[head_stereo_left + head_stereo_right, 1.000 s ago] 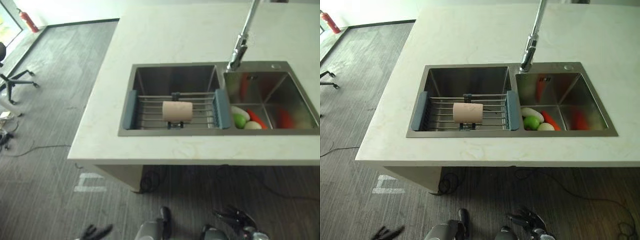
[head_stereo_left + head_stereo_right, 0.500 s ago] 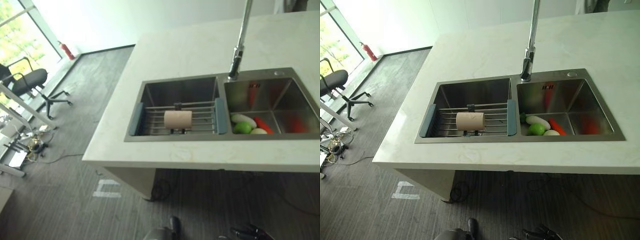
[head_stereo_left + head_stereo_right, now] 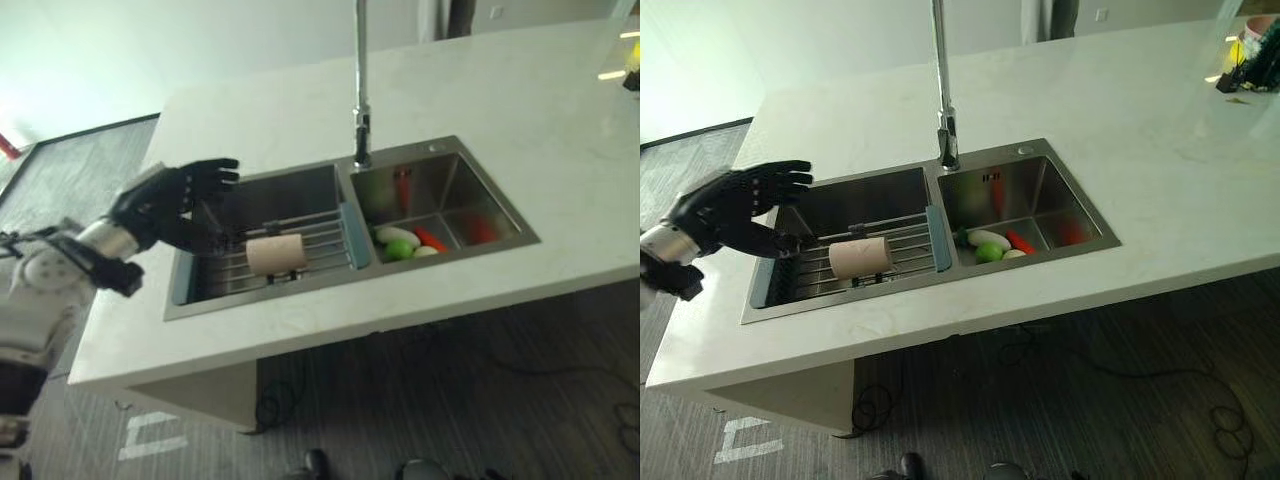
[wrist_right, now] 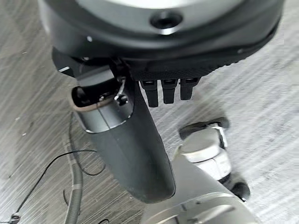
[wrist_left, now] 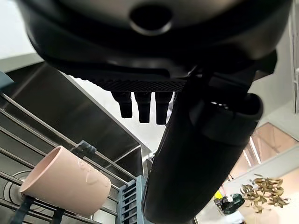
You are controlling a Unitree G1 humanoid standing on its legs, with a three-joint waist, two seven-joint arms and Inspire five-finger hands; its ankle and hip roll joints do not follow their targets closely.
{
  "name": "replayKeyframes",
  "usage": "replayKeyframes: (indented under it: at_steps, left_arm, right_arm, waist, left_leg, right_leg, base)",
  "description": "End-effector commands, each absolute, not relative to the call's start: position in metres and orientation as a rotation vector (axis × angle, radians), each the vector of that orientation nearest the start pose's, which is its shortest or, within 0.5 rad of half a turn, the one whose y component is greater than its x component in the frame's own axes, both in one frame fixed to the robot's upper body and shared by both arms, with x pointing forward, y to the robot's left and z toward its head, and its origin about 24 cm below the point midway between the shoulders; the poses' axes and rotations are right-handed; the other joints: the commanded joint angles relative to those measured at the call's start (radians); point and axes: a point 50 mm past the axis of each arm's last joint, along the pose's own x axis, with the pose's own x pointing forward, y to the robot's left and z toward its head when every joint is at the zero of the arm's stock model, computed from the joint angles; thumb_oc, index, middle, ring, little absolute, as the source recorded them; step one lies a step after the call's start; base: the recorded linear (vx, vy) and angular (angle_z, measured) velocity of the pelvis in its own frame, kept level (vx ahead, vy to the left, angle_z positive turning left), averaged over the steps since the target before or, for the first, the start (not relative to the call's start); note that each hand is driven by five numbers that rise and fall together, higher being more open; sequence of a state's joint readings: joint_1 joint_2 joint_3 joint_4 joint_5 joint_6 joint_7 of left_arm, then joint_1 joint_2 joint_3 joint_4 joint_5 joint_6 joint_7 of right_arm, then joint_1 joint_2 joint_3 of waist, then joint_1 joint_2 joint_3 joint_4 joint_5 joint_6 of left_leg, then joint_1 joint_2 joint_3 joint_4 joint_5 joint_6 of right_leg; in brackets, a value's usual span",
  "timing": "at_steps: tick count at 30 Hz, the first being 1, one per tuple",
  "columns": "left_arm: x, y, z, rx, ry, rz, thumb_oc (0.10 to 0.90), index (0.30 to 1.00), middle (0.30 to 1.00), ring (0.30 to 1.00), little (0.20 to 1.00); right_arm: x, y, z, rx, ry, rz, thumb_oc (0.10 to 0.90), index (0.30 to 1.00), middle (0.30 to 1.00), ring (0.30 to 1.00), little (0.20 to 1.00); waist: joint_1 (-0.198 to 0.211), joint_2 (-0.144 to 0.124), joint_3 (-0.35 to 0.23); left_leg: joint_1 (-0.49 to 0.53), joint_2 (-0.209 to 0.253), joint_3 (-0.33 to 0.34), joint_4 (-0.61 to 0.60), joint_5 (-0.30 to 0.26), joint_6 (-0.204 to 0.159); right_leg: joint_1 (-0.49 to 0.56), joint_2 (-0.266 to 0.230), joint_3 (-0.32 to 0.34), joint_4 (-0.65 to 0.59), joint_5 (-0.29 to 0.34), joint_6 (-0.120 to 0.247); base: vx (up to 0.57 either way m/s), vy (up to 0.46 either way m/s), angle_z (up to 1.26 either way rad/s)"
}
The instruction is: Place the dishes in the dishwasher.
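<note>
Left hand (image 3: 165, 205) (fingers straight) hovers beside pink cup (image 3: 275, 254) on rack (image 3: 325, 232).

Sink basins: two, side by side in one worktop (image 3: 1160, 150). Tap (image 3: 942, 90): one. Wire rack (image 3: 855, 262): one. Pink cup (image 3: 858, 258): one. Vegetables in the right basin: two white (image 3: 987, 239), one green (image 3: 988, 252), one orange-red (image 3: 1021, 241).
</note>
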State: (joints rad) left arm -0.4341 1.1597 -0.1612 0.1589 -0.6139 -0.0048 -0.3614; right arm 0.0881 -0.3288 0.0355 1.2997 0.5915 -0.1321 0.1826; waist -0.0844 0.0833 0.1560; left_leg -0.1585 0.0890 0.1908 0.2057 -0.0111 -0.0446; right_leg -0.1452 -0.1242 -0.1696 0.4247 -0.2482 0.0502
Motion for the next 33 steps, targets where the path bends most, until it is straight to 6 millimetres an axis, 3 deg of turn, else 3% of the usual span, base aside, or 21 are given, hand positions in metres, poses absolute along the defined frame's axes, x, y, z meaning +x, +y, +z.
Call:
replayKeyframes:
  at_steps: [1,6,14,33]
  left_arm:
    - [0.296,0.308,0.293,0.650,-0.354,-0.165,0.800,0.900,0.900,0.900,0.900]
    - [0.301,0.306,0.290,0.781,-0.322,-0.174,0.800,0.900,0.900,0.900,0.900]
    - [0.305,0.296,0.300,1.056,-0.304,-0.173,0.800,0.900,0.900,0.900,0.900]
    - [0.313,0.294,0.302,1.252,-0.262,-0.085,0.800,0.900,0.900,0.900,0.900]
  right_arm:
    - [0.081,-0.285,-0.144,0.242,0.982,-0.391,0.800,0.900,0.900,0.900,0.900]
    - [0.083,-0.286,-0.142,0.248,0.959,-0.396,0.800,0.900,0.900,0.900,0.900]
    - [0.091,-0.289,-0.137,0.266,0.916,-0.406,0.800,0.900,0.900,0.900,0.900]
    - [0.117,-0.288,-0.126,0.271,0.817,-0.368,0.800,0.900,0.900,0.900,0.900]
  waist:
    - [0.008,0.018,0.020]
    - [-0.008,0.020,0.034]
    - [-0.029,0.032,0.064]
    - [-0.063,0.036,0.173]
  left_leg:
    - [0.040,-0.047,-0.034,0.094,-0.176,0.026]
    - [0.028,-0.045,-0.023,0.094,-0.169,0.022]
    - [0.004,-0.053,-0.013,0.094,-0.158,0.022]
    - [-0.060,-0.083,-0.012,0.094,-0.137,0.035]
  right_leg:
    - [-0.006,0.019,0.061,-0.125,0.110,0.096]
    - [-0.029,0.023,0.075,-0.125,0.121,0.099]
    - [-0.062,0.017,0.087,-0.125,0.138,0.105]
    - [-0.131,0.015,0.132,-0.125,0.176,0.106]
  base:
    - [-0.01,-0.018,-0.18]
    - [-0.01,-0.004,-0.11]
    - [-0.02,0.013,-0.02]
    - [-0.01,0.033,-0.09]
